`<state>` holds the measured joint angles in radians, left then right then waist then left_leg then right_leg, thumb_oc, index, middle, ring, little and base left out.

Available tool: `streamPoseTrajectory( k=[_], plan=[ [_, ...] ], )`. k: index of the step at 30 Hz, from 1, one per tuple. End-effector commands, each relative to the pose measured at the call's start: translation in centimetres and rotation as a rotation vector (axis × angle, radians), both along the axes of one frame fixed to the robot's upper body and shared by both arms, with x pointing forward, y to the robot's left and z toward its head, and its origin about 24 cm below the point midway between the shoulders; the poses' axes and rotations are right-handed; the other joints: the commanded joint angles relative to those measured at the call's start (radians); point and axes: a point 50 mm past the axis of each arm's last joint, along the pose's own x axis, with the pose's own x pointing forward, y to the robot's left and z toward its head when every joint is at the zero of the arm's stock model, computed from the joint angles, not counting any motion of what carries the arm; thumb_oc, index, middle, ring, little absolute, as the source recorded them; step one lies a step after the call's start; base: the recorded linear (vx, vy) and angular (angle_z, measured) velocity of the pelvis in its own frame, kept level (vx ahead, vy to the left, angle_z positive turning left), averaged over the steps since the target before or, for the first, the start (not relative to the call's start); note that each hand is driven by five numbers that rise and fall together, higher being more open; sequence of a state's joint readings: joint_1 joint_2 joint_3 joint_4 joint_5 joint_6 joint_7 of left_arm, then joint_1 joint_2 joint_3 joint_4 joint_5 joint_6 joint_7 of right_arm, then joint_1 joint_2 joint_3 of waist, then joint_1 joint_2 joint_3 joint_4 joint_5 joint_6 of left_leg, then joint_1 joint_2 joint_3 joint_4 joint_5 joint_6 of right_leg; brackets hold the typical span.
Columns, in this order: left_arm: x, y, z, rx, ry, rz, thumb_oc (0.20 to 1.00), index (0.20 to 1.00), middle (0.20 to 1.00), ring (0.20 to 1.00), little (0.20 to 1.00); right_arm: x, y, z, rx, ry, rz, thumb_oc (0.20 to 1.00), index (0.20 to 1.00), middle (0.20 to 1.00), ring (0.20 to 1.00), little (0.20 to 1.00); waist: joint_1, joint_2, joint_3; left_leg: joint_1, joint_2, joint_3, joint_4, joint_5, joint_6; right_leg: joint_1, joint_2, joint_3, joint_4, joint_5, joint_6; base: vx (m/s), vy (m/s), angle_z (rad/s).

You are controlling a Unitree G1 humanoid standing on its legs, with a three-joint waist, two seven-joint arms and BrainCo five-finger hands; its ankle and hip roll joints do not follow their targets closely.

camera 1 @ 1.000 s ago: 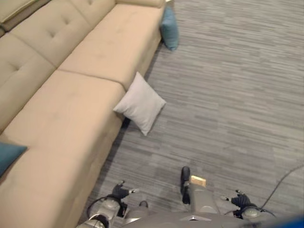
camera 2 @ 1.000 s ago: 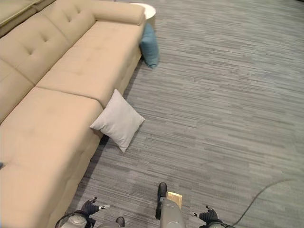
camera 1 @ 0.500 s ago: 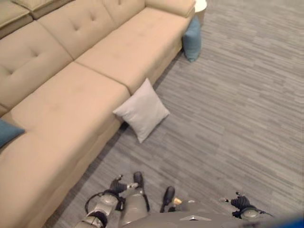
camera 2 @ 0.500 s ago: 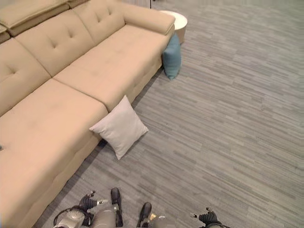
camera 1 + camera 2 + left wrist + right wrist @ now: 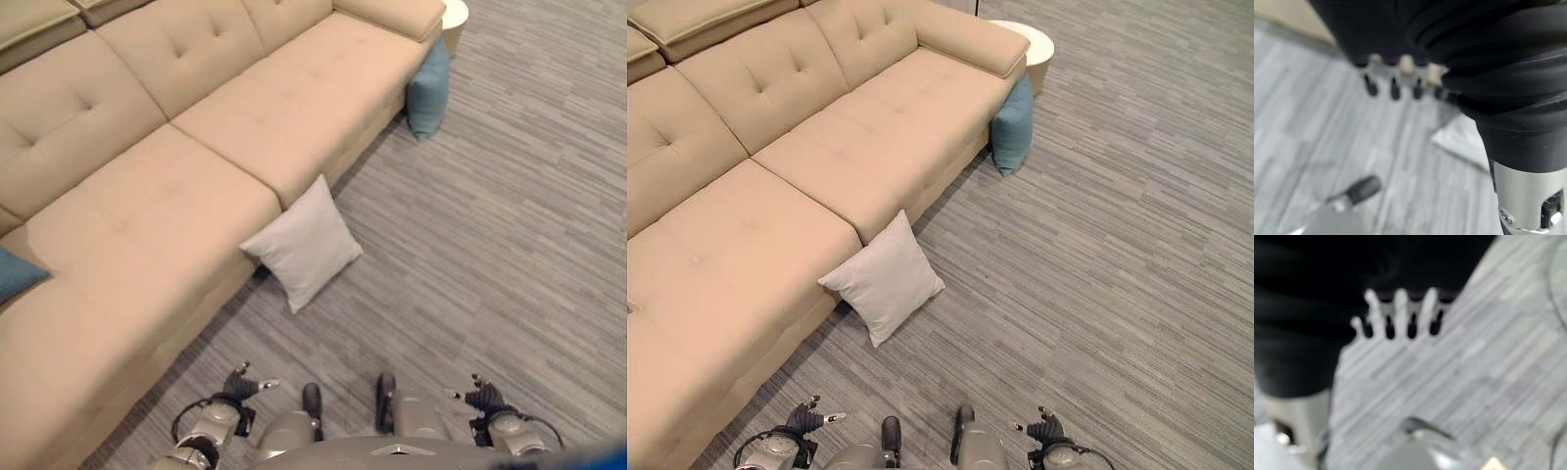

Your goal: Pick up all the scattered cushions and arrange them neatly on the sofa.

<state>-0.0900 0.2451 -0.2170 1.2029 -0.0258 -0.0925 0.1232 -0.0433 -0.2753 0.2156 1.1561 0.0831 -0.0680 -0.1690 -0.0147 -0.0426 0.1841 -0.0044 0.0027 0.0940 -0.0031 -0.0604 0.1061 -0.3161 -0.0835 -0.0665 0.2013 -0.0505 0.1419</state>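
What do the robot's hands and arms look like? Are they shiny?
Yes, partly. The left hand and the right hand each have thin silver fingers with dark tips. A black ribbed cover, a bit like a rubber sleeve, wraps the back of each hand and the wrist. Behind it the arms are smooth silver-grey metal.

Living rm, long beige tufted sofa (image 5: 823, 137), grey striped carpet (image 5: 1117, 255), round side table (image 5: 1031, 44)
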Motion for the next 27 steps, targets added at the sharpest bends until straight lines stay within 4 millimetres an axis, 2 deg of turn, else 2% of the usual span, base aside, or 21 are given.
streamPoseTrajectory(
  k=[1, 3, 5, 6, 7, 8, 9, 10, 11, 12, 13, 15, 16, 17, 19, 21, 22, 23, 25, 26, 27],
  plan=[
    [0.1, 0.7, 0.3, 0.028, -0.026, -0.018, 1.000, 1.000, 1.000, 1.000, 1.000, -0.4, -0.5, 0.0, -0.025, 0.014, 0.005, 1.000, 1.000, 1.000, 1.000, 1.000, -0.022, -0.038, 0.022, 0.053, -0.065, -0.074, 0.076, -0.084, -0.087, 0.051, 0.030, 0.065, -0.157, 0.116, 0.034, 0.26, -0.107, 0.87],
    [0.2, 0.4, 0.3, 0.028, -0.026, -0.033, 1.000, 1.000, 1.000, 1.000, 1.000, -1.0, -0.7, -0.1, -0.027, 0.027, 0.002, 1.000, 1.000, 1.000, 1.000, 1.000, -0.031, -0.041, 0.018, 0.069, -0.068, -0.119, 0.080, -0.104, -0.098, 0.065, 0.034, 0.105, -0.148, 0.125, 0.030, 0.26, -0.144, 1.17],
    [-0.1, 0.1, 0.1, 0.014, -0.017, -0.034, 1.000, 1.000, 1.000, 1.000, 1.000, -1.4, -0.8, -0.3, -0.020, 0.036, -0.003, 1.000, 1.000, 1.000, 1.000, 1.000, -0.038, -0.039, 0.004, 0.078, -0.060, -0.153, 0.103, -0.119, -0.113, 0.080, 0.033, 0.106, -0.125, 0.117, 0.017, 0.28, -0.177, 0.99],
    [0.0, -0.1, 0.1, 0.005, -0.023, -0.035, 1.000, 1.000, 1.000, 1.000, 1.000, -1.5, -0.9, -0.2, -0.022, 0.033, -0.009, 1.000, 1.000, 1.000, 1.000, 1.000, -0.036, -0.039, 0.004, 0.063, -0.049, -0.151, 0.142, -0.099, -0.132, 0.094, 0.025, 0.096, -0.118, 0.110, 0.009, 0.18, -0.178, 0.82],
    [0.3, -0.2, 0.2, -0.001, -0.033, -0.033, 1.000, 1.000, 1.000, 1.000, 1.000, -1.4, -1.0, -0.2, -0.027, 0.029, -0.010, 1.000, 1.000, 1.000, 1.000, 1.000, -0.042, -0.044, 0.010, 0.015, -0.030, -0.122, 0.227, -0.074, -0.150, 0.104, 0.011, 0.079, -0.114, 0.103, 0.001, 0.09, -0.190, 0.89],
    [0.9, -0.4, 0.4, -0.010, -0.056, -0.031, 1.000, 1.000, 1.000, 1.000, 1.000, -1.2, -1.1, -0.1, -0.029, 0.024, -0.009, 1.000, 1.000, 1.000, 1.000, 1.000, -0.040, -0.052, 0.020, -0.064, 0.001, -0.080, 0.340, -0.046, -0.151, 0.123, -0.004, 0.060, -0.112, 0.088, -0.016, 0.09, -0.236, 1.28],
    [1.4, -0.3, 0.7, -0.014, -0.082, -0.023, 1.000, 1.000, 1.000, 1.000, 1.000, -1.0, -1.2, 0.0, -0.031, 0.017, -0.007, 1.000, 1.000, 1.000, 1.000, 1.000, -0.035, -0.059, 0.029, -0.119, 0.050, -0.005, 0.430, -0.032, -0.141, 0.155, -0.007, 0.023, -0.117, 0.062, -0.044, 0.07, -0.184, 1.22],
    [1.4, -0.3, 0.7, -0.013, -0.081, -0.022, 1.000, 1.000, 1.000, 1.000, 1.000, -1.0, -1.2, 0.0, -0.031, 0.017, -0.007, 1.000, 1.000, 1.000, 1.000, 1.000, -0.035, -0.058, 0.029, -0.120, 0.051, -0.005, 0.433, -0.034, -0.141, 0.155, -0.006, 0.023, -0.116, 0.061, -0.044, 0.15, -0.168, 1.19],
    [1.7, -0.4, 0.9, -0.018, -0.092, -0.026, 1.000, 1.000, 1.000, 1.000, 1.000, -1.1, -1.4, 0.0, -0.031, 0.020, -0.018, 1.000, 1.000, 1.000, 1.000, 1.000, -0.037, -0.056, 0.025, -0.140, 0.107, 0.085, 0.383, -0.034, -0.135, 0.193, -0.021, -0.031, -0.127, 0.024, -0.050, 0.09, -0.055, 0.73],
    [1.7, -0.4, 0.8, -0.018, -0.092, -0.026, 1.000, 1.000, 1.000, 1.000, 1.000, -1.1, -1.4, 0.0, -0.031, 0.021, -0.018, 1.000, 1.000, 1.000, 1.000, 1.000, -0.037, -0.056, 0.025, -0.140, 0.107, 0.085, 0.383, -0.034, -0.135, 0.193, -0.021, -0.031, -0.127, 0.024, -0.050, 0.14, -0.057, 0.69],
    [1.8, -0.5, 0.9, -0.019, -0.092, -0.035, 1.000, 1.000, 1.000, 1.000, 1.000, -1.3, -1.6, 0.0, -0.032, 0.024, -0.031, 1.000, 1.000, 1.000, 1.000, 1.000, -0.035, -0.051, 0.021, -0.147, 0.119, 0.118, 0.325, -0.040, -0.133, 0.209, -0.025, -0.057, -0.135, 0.011, -0.048, 0.11, 0.010, 0.66],
    [1.9, -0.4, 0.9, -0.011, -0.091, -0.053, 1.000, 1.000, 1.000, 1.000, 1.000, -1.3, -1.6, 0.0, -0.026, 0.018, -0.042, 1.000, 1.000, 1.000, 1.000, 1.000, -0.036, -0.037, 0.017, -0.174, 0.119, 0.160, 0.234, 0.002, -0.148, 0.235, -0.024, -0.095, -0.144, -0.006, -0.043, 0.23, 0.055, 0.76],
    [2.0, -0.3, 1.0, -0.007, -0.093, -0.058, 1.000, 1.000, 1.000, 1.000, 1.000, -1.3, -1.7, 0.1, -0.028, 0.016, -0.046, 1.000, 1.000, 1.000, 1.000, 1.000, -0.033, -0.030, 0.015, -0.199, 0.124, 0.183, 0.202, 0.025, -0.169, 0.264, -0.022, -0.109, -0.151, -0.031, -0.037, 0.38, 0.171, 0.62],
    [1.7, 0.0, 0.9, -0.003, -0.081, -0.048, 1.000, 1.000, 1.000, 1.000, 1.000, -1.1, -1.4, 0.0, -0.021, 0.015, -0.040, 1.000, 1.000, 1.000, 1.000, 1.000, -0.035, -0.018, 0.005, -0.198, 0.125, 0.236, 0.121, 0.070, -0.170, 0.272, -0.021, -0.130, -0.142, -0.041, -0.033, 0.32, 0.140, 0.66],
    [1.4, 0.2, 0.8, 0.002, -0.072, -0.041, 1.000, 1.000, 1.000, 1.000, 1.000, -1.2, -1.3, 0.0, -0.018, 0.018, -0.038, 1.000, 1.000, 1.000, 1.000, 1.000, -0.037, -0.019, 0.003, -0.190, 0.119, 0.232, 0.122, 0.068, -0.166, 0.279, -0.026, -0.136, -0.134, -0.044, -0.029, 0.21, 0.150, 0.58],
    [0.6, 0.4, 0.5, 0.003, -0.045, -0.027, 1.000, 1.000, 1.000, 1.000, 1.000, -1.3, -1.0, -0.2, -0.013, 0.026, -0.021, 1.000, 1.000, 1.000, 1.000, 1.000, -0.031, -0.023, -0.003, -0.201, 0.095, 0.203, 0.152, 0.057, -0.156, 0.296, -0.048, -0.143, -0.105, -0.049, -0.021, 0.34, 0.258, 0.12],
    [-0.2, 0.9, 0.3, 0.011, -0.025, -0.008, 1.000, 1.000, 1.000, 1.000, 1.000, -0.9, -0.5, -0.1, -0.003, 0.016, 0.006, 1.000, 1.000, 1.000, 1.000, 1.000, -0.016, -0.029, -0.010, -0.177, 0.076, 0.199, 0.151, 0.027, -0.138, 0.303, -0.075, -0.138, -0.067, -0.042, -0.010, 0.29, 0.229, 0.03],
    [-0.2, 0.9, 0.3, 0.011, -0.025, -0.008, 1.000, 1.000, 1.000, 1.000, 1.000, -0.9, -0.5, -0.1, -0.003, 0.016, 0.006, 1.000, 1.000, 1.000, 1.000, 1.000, -0.016, -0.030, -0.009, -0.176, 0.076, 0.200, 0.151, 0.027, -0.138, 0.304, -0.075, -0.137, -0.066, -0.042, -0.010, 0.26, 0.239, -0.01],
    [-0.3, 1.6, 0.5, 0.026, -0.026, 0.008, 1.000, 1.000, 1.000, 1.000, 1.000, 0.3, 0.1, 0.2, 0.005, -0.022, 0.039, 1.000, 1.000, 1.000, 1.000, 1.000, -0.002, -0.035, -0.001, -0.152, 0.056, 0.197, 0.155, -0.004, -0.111, 0.270, -0.104, -0.124, 0.036, -0.014, -0.001, 0.14, 0.147, -0.25],
    [-0.3, 1.7, 0.5, 0.026, -0.026, 0.008, 1.000, 1.000, 1.000, 1.000, 1.000, 0.3, 0.1, 0.2, 0.005, -0.023, 0.039, 1.000, 1.000, 1.000, 1.000, 1.000, -0.001, -0.036, -0.001, -0.151, 0.056, 0.197, 0.155, -0.004, -0.111, 0.269, -0.105, -0.123, 0.037, -0.014, -0.001, 0.20, 0.196, -0.21],
    [-0.2, 2.2, 0.7, 0.039, -0.033, 0.013, 1.000, 1.000, 1.000, 1.000, 1.000, 1.6, 0.8, 0.6, 0.017, -0.071, 0.072, 1.000, 1.000, 1.000, 1.000, 1.000, 0.005, -0.034, 0.004, -0.121, 0.041, 0.192, 0.146, -0.024, -0.097, 0.233, -0.117, -0.112, 0.106, 0.015, 0.000, 0.19, 0.156, 0.03]
  ],
)
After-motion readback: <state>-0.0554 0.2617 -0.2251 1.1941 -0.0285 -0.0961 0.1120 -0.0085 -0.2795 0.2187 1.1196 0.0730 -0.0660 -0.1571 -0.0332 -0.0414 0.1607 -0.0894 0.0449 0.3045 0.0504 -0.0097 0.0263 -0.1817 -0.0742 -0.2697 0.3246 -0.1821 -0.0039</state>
